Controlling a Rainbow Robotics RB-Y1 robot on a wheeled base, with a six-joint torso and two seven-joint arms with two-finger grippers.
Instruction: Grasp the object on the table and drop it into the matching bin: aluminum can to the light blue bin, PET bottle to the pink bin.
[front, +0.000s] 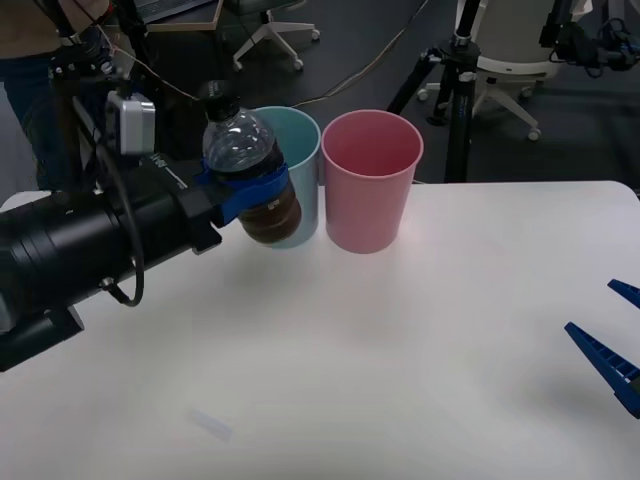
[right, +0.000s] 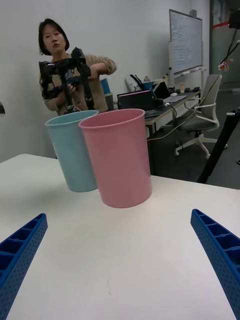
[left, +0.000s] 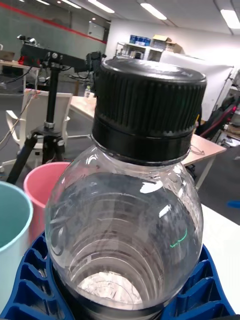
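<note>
The left tool (front: 245, 190) grips a small clear black-capped plastic bottle (front: 245, 160) upright — lifted beside the light blue plastic bucket (front: 300, 150) — while the right tool (front: 608, 345) idles agape.

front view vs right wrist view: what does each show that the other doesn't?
Front alone: the left gripper shut on the PET bottle, held off the table in front of the light blue bin.
Right wrist alone: a whiteboard on the back wall.
Both: the pink bin beside the light blue one on the white table, and the open right gripper well above the table.
</note>
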